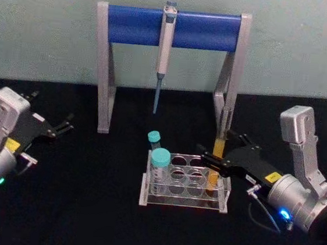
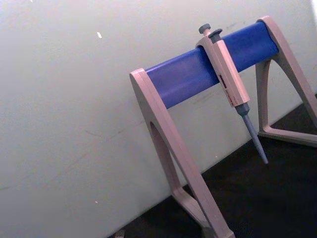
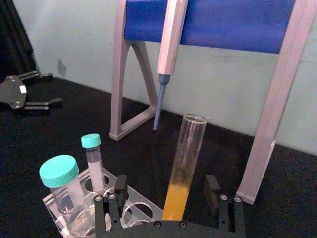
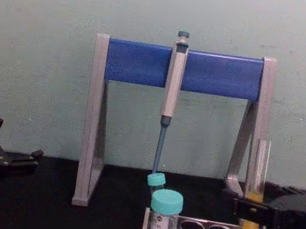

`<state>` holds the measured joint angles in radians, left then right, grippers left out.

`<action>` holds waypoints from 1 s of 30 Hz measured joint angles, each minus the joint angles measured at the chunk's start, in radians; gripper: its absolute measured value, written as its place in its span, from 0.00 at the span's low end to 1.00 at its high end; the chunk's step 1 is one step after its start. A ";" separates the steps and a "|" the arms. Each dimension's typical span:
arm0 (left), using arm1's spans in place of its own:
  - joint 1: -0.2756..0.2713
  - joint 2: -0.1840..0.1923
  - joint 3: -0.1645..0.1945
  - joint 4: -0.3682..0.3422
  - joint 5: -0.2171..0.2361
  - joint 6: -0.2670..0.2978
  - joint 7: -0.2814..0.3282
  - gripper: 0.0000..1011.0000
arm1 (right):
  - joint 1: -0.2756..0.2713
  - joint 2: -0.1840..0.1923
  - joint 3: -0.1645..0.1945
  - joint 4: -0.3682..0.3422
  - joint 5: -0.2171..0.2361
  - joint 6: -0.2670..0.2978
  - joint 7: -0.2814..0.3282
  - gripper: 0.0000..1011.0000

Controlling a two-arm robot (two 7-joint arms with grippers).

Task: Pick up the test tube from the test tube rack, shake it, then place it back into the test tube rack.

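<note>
Now the right gripper point(image 1: 217, 161), jaws open, straddles the slim clear glass test tube point(image 1: 216, 163) of orange liquid, seated in the low clear plastic rack point(image 1: 183, 205). Closing off-centre could tip the uncapped tube and spill. The left gripper point(image 1: 62, 128) sits parked, open and empty.

The rack point(image 1: 185, 186) is set at the table's point(image 1: 84, 208) centre front. The tube point(image 1: 217, 157) is stood in a hole at the rack's right end, and is flanked by the fingers of the right gripper point(image 1: 213, 161), which is reached in from the right. Two capped tubes point(image 1: 160, 168) are held at the rack's left end, one behind the other. Behind the rack the stand point(image 1: 168, 64) is placed against the wall, a pipette point(image 1: 165, 46) hung from its bar. The left gripper point(image 1: 63, 126) is parked well apart, far left.
</note>
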<state>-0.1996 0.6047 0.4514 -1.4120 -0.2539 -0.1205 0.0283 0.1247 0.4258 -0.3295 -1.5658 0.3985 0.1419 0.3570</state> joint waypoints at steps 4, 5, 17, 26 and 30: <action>0.000 0.000 0.000 0.000 0.000 0.000 0.000 0.99 | -0.019 0.007 0.012 -0.017 0.011 0.000 0.000 0.99; 0.000 0.000 0.000 0.000 0.000 0.000 0.000 0.99 | -0.030 0.012 0.019 -0.028 0.018 0.000 0.000 0.99; 0.000 0.000 0.000 0.000 0.000 0.000 0.000 0.99 | -0.147 0.064 0.087 -0.138 0.073 -0.019 -0.013 0.99; 0.000 0.000 0.000 0.000 0.000 0.000 0.000 0.99 | -0.194 0.048 0.124 -0.144 -0.020 -0.104 -0.117 0.99; 0.000 0.000 0.000 0.000 0.000 0.000 0.000 0.99 | -0.194 0.022 0.126 -0.109 -0.094 -0.144 -0.172 0.99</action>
<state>-0.1995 0.6047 0.4514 -1.4120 -0.2539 -0.1205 0.0283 -0.0695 0.4480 -0.2038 -1.6744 0.3043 -0.0023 0.1850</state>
